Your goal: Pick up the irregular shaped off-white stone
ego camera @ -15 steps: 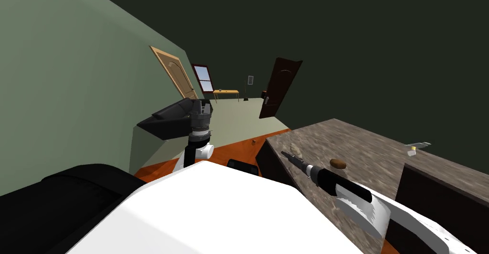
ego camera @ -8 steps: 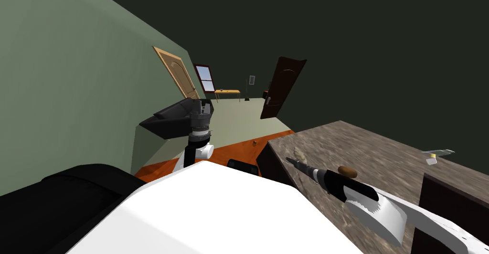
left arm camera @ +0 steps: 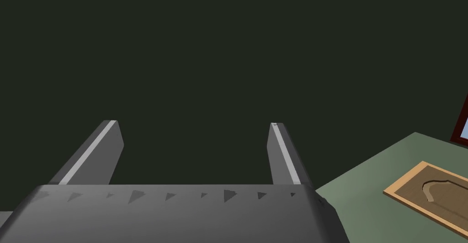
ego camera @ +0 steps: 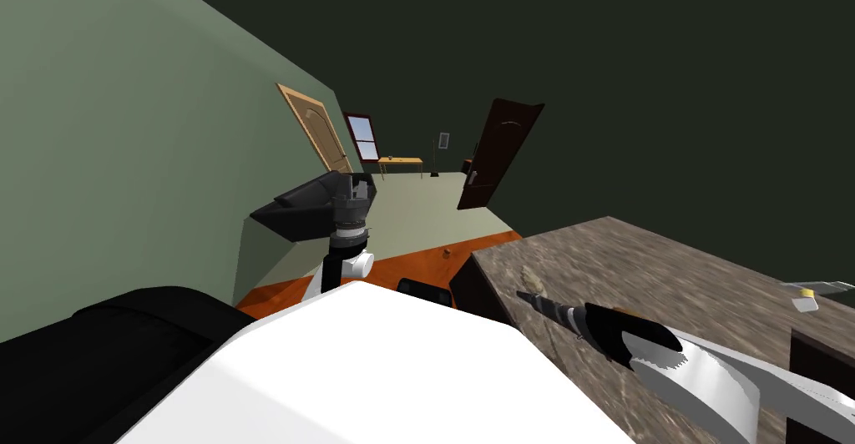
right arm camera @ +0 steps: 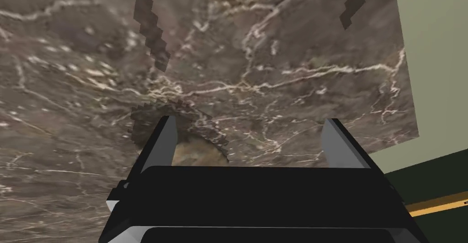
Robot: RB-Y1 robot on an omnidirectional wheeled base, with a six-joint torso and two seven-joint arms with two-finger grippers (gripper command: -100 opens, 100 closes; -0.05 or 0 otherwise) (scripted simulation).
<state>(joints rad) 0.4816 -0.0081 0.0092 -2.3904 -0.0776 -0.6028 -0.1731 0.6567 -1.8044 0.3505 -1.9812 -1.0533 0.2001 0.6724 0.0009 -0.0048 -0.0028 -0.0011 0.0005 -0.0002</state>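
Note:
The off-white, irregular stone point(ego camera: 531, 277) lies on the brown marbled counter point(ego camera: 668, 264), near its left corner. My right gripper point(ego camera: 524, 296) hovers just short of it, low over the counter. In the right wrist view the stone point(right arm camera: 197, 151) appears tan, sitting close to one finger point(right arm camera: 167, 137) and half hidden by the gripper body. The right gripper point(right arm camera: 249, 135) is open, with the stone not yet inside the gap. My left gripper point(ego camera: 355, 187) is raised at my left side; the left gripper point(left arm camera: 194, 135) stands open and holds nothing.
A brown lump point(ego camera: 622, 309) peeks out from behind my right forearm. A small yellow-and-white item point(ego camera: 806, 304) lies further right on the counter. The counter's edge point(right arm camera: 409, 94) runs close beside the right gripper. A black sofa point(ego camera: 301, 209) stands by the green wall.
My view has shifted, sliding the counter right and down. The right arm has swung right, its forearm now covers the brown lump, and the fingertips are nearer the stone.

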